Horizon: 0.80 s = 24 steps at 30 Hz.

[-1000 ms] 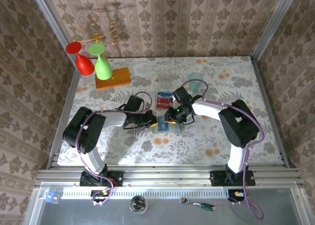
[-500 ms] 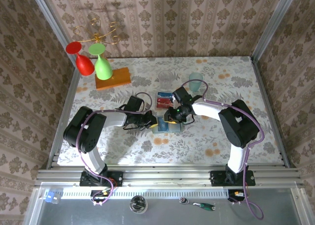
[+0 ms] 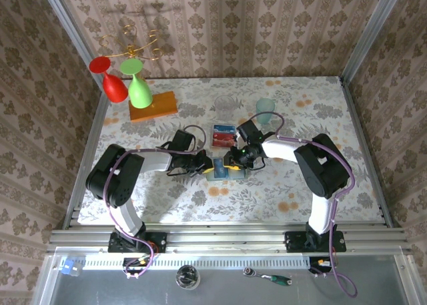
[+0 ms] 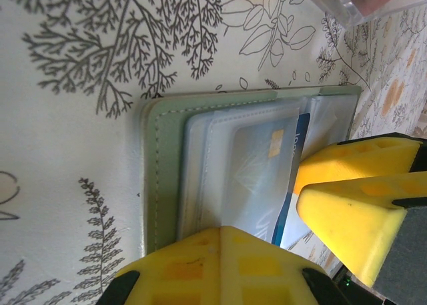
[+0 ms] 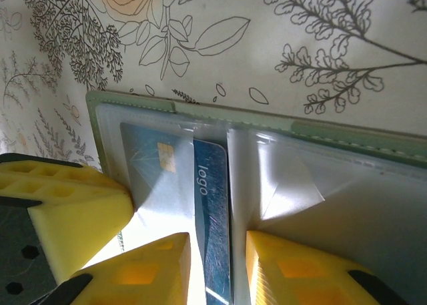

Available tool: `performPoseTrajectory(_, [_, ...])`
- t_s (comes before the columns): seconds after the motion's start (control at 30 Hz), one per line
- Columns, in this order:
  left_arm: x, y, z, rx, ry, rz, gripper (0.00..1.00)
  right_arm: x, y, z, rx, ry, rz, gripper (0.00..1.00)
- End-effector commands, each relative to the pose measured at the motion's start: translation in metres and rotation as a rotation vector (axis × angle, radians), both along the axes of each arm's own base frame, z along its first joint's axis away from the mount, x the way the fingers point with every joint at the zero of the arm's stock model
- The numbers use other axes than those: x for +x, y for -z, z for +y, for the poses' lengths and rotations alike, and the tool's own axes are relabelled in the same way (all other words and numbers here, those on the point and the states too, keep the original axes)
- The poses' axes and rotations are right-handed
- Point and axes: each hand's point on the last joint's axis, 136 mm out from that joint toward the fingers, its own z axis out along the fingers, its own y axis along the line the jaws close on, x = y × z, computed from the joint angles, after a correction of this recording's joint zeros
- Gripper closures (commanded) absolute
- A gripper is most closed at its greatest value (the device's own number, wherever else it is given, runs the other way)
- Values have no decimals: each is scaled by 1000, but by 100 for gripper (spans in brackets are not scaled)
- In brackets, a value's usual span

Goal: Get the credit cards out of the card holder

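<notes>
The floral table (image 3: 320, 111) was the biggest thing, and the work was near its middle. The left gripper (image 4: 220, 255) was almost closed, with its fingers pinching the edge of one panel of the card holder (image 4: 163, 178). The right gripper (image 5: 213, 251) stood partly open, with its fingertips down on the other panel. The holder itself – pale green, two panels – lay open and flat between them. Just beyond it, a few red and blue credit cards (image 3: 222, 135) lay on the table. One blue card (image 5: 211, 185) was half out of its clear pocket (image 5: 150, 161) — its bare strip lay flat in the gap between the right fingers.
</notes>
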Motion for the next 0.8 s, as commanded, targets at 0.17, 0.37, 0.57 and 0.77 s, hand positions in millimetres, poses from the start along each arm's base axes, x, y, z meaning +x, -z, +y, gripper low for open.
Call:
performPoseTrajectory(0.17, [-9, 18, 10, 60, 7, 41, 100, -2, 2, 6, 50, 5, 30, 74])
performPoseTrajectory(0.37, [-9, 18, 9, 60, 7, 41, 100, -2, -4, 8, 64, 3, 26, 76])
performPoseTrajectory(0.57, [-9, 17, 9, 57, 10, 40, 100, -2, -5, 9, 72, 2, 31, 77])
performPoseTrajectory(0.77, [-9, 18, 8, 56, 11, 41, 100, -3, -10, 9, 75, 1, 27, 78])
